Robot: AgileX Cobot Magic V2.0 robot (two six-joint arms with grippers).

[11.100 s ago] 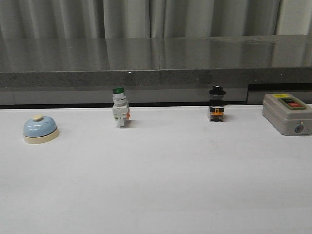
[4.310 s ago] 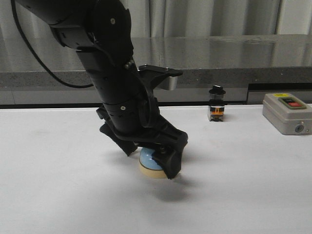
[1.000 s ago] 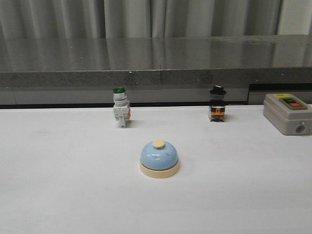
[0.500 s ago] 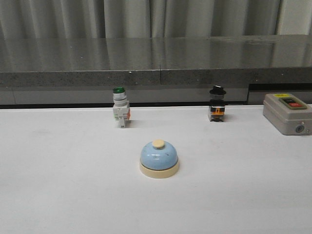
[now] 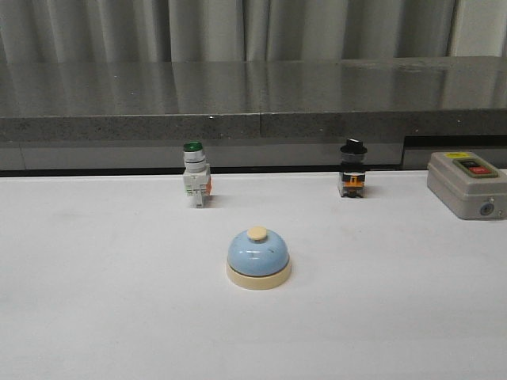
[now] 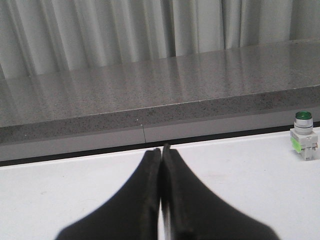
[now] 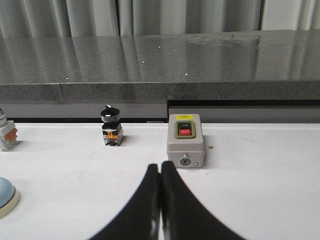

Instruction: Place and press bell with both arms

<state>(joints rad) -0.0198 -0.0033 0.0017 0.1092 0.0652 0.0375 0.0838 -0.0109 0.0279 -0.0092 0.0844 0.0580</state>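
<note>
Bell (image 5: 258, 257) mid-table; left jaws (image 6: 161, 150) & right jaws (image 7: 159, 166) closed, empty

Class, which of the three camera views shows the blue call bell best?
The front view: the whole bell shows, dome, cream base and button, on the table. The right wrist view catches only an edge of it. The left wrist view does not show it.
</note>
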